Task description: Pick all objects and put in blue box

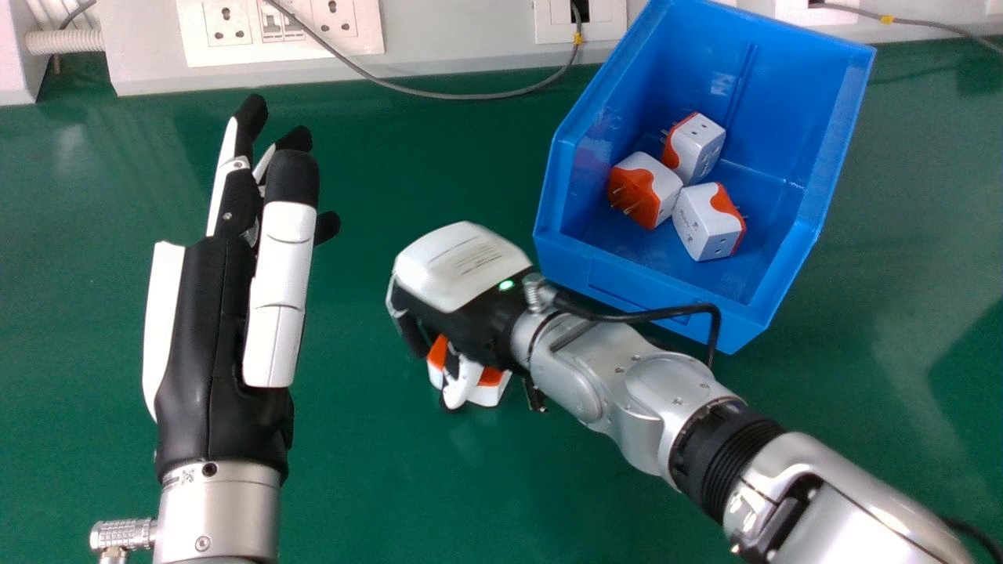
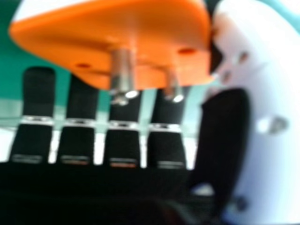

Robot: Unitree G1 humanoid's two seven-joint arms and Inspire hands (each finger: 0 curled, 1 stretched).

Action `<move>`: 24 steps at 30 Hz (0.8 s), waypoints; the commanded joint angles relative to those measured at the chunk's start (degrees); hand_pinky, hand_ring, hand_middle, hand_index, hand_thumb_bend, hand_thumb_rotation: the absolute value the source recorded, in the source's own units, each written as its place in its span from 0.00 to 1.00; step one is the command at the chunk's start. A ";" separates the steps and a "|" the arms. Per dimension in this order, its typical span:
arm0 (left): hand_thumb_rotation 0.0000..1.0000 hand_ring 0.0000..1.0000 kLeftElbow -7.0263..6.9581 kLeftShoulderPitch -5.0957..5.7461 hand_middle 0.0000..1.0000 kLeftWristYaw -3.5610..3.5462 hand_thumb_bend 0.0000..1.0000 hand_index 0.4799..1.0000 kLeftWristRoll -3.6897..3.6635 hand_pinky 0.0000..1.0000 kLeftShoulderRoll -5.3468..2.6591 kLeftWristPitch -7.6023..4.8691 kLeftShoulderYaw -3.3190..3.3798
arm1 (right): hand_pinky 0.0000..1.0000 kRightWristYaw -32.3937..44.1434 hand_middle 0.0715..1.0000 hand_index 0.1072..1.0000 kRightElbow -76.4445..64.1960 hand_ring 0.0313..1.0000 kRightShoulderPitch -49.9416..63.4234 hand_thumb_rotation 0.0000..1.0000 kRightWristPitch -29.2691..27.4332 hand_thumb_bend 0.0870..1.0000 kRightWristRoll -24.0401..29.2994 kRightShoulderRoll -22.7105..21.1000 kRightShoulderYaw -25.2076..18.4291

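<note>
Right hand (image 1: 462, 262): palm down over the green table (image 1: 376, 486), fingers curled around a white-and-orange adapter, thumb to the side; closed on it. Firmness of the grip: cannot be told.

White-and-orange adapter (image 1: 494, 395): beneath the palm, in the gap between thumb and fingers, metal pins toward the palm. Orange pin face close against the thumb; exact contact with thumb or fingers unclear.

Left hand (image 1: 215, 337): well apart from the right hand, on its left, upright on edge, fingers extended forward, nothing in the grasp.

Blue box (image 1: 639, 278): beyond the right hand and to its right, close by the wrist. Inside, three like adapters in a loose cluster: one (image 1: 666, 192) nearest the box's left wall, one (image 1: 709, 227) toward the near wall, one (image 1: 697, 145) farthest back.

Grey cable (image 1: 470, 96) and wall sockets (image 1: 356, 39): farthest from both hands, along the table's back.
</note>
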 commanded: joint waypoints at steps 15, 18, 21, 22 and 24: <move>1.00 0.92 -1.03 -0.90 0.92 -0.44 0.81 0.94 -0.45 0.82 0.11 -0.18 0.20 | 0.37 0.50 0.46 0.39 -5.02 0.44 2.30 0.00 10.91 0.46 6.43 2.09 -7.44; 1.00 0.92 -0.99 -1.05 0.93 -0.52 0.81 0.95 -0.57 0.82 0.13 0.00 0.28 | 0.36 0.83 0.46 0.39 -6.17 0.44 2.77 0.00 12.19 0.45 7.25 2.13 -8.02; 1.00 0.92 -1.10 -1.06 0.93 -0.39 0.81 0.95 -0.25 0.83 0.13 0.32 0.06 | 0.36 1.03 0.47 0.39 -7.18 0.44 3.32 0.00 13.35 0.45 7.97 2.31 -8.70; 1.00 0.93 -1.11 -1.11 0.93 -0.34 0.81 0.95 -0.15 0.83 0.15 0.44 0.00 | 0.36 1.01 0.47 0.40 -7.25 0.44 3.40 0.00 13.55 0.45 8.21 2.40 -8.97; 1.00 0.93 -1.31 -1.25 0.93 -0.29 0.81 0.95 0.02 0.83 0.20 0.86 -0.05 | 0.36 0.85 0.47 0.40 -7.53 0.44 3.71 0.00 14.16 0.45 9.25 2.77 -9.98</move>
